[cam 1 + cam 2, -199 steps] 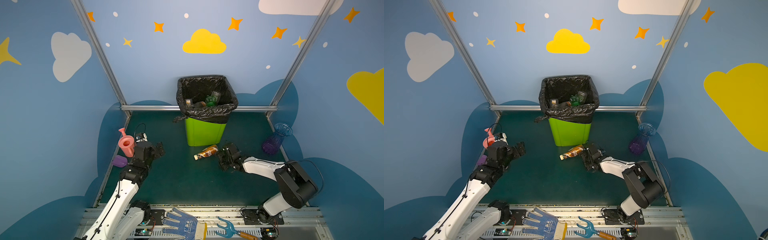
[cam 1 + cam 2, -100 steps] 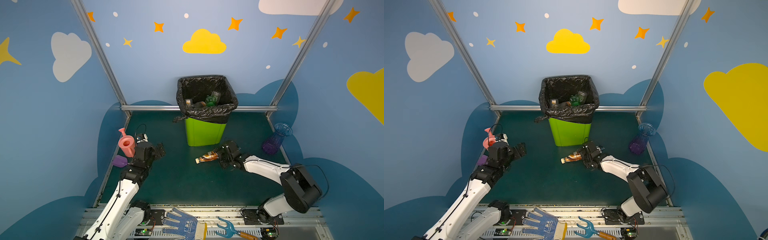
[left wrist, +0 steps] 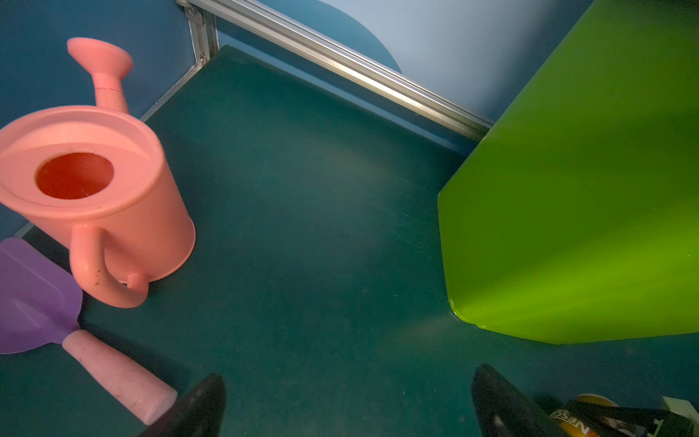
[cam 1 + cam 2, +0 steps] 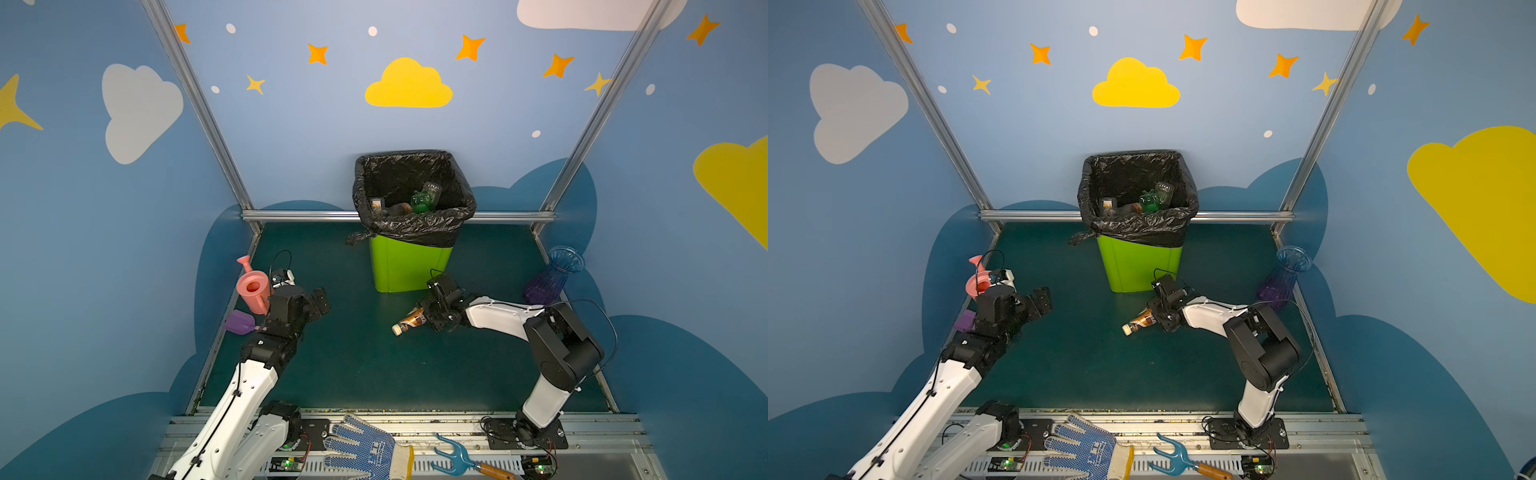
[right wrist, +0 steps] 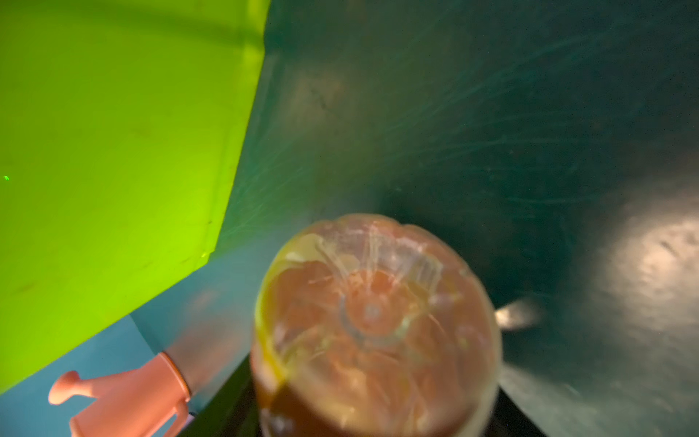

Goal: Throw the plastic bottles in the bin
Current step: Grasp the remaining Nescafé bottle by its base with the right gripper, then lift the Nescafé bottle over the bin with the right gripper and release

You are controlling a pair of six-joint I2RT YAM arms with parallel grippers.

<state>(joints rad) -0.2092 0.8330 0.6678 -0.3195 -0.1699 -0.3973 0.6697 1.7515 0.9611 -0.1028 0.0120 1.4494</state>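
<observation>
The brown bottle sits in the right pincer, whose jaws are drawn in on its sides at the base end, so the body juts out past the fingertips. In the right wrist view the bottle's ribbed base faces the camera, blurred, with a dark jaw on each side. Its long axis runs on a slant in both top views: the white cap points left and toward the near edge, away from the bin, and hangs lower than the base. Whether the cap touches the counter cannot be told. The bottle is near the bin's front right corner but apart from it. It is the only bottle outside the bin. Inside the black liner four can be made out: a green bottle, a clear bottle, a dark bottle and a small labelled bottle; anything beneath is hidden. The left pincer hangs over bare counter at the left, jaws spread wide and empty. There is one pink watering can, one purple scoop, one vase, one glove and one blue hand fork.
</observation>
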